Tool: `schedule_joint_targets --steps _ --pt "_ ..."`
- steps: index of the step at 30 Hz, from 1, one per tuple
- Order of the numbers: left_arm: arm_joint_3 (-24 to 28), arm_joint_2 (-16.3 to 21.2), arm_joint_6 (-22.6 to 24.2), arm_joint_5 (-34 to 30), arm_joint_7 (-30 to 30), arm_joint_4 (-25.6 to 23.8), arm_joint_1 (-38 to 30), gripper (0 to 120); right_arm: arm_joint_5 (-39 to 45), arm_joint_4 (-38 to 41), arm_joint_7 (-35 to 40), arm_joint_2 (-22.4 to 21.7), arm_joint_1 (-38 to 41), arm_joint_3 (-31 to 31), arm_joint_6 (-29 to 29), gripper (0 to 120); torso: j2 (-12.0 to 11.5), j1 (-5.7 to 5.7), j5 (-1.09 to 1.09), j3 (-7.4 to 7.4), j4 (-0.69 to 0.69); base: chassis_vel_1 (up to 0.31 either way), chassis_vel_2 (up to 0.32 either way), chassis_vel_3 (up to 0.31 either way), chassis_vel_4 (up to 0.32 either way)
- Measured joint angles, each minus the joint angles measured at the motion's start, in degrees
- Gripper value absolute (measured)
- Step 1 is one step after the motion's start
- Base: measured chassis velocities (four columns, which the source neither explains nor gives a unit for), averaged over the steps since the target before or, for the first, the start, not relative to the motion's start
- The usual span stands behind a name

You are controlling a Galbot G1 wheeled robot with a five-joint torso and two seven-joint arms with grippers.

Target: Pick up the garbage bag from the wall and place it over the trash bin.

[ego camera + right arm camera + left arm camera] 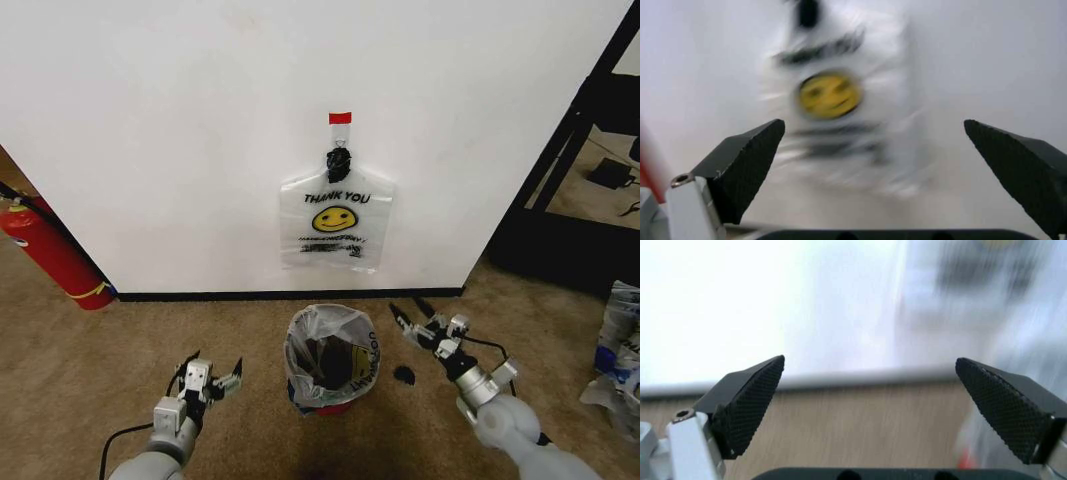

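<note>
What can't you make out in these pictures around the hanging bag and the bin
- Head view: small print under the smiley on the garbage bag, too small.
- Head view: inside of the trash bin, hidden by its plastic liner.
- Head view: small dark object on the carpet near the right gripper, too small to identify.
- Right wrist view: the bag's lettering, blurred.

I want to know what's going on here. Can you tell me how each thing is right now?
garbage bag: hanging flat on the wall from the black hook.
trash bin: upright on the carpet, already lined with a plastic bag.
left pincer: open, holding nothing, low beside the bin.
right pincer: open, holding nothing, facing the hanging bag.
</note>
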Motion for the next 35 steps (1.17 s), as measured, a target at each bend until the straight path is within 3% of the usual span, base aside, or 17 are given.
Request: schedule_joint_targets --steps 1,4,11,16,35 --pt "-0.2 -1.3 -2.7 0.8 0.4 -1.1 -0.2 100 -4.6 4.2 6.1 1.6 -2.7 2.3 -1.5 100 0.0 0.0 -0.04 -0.01 -0.05 0.0 0.0 0.0 0.0" --pt "-0.5 -3.5 -6.5 1.9 1.6 -4.3 -0.5 100 -13.8 10.2 13.1 5.8 -8.5 7.2 -2.2 100 0.0 0.0 0.03 -0.01 -0.04 0.0 0.0 0.0 0.0" --pt "-1.1 -4.7 -6.4 1.1 3.0 -8.4 -2.1 100 -31.2 18.9 11.1 14.4 -24.5 13.7 3.4 100 0.0 0.0 -0.04 -0.01 -0.09 0.0 0.0 0.0 0.0" --pt "-3.1 -5.8 -6.4 -0.2 4.0 -9.4 -2.0 100 -33.7 19.4 12.2 16.3 -25.3 13.2 5.0 100 0.0 0.0 0.02 -0.01 -0.01 0.0 0.0 0.0 0.0" --pt "-3.3 -5.8 -6.0 -0.3 4.2 -9.4 -1.9 100 -33.2 19.0 12.3 16.1 -24.8 12.7 4.9 100 0.0 0.0 0.0 0.0 -0.05 0.0 0.0 0.0 0.0"
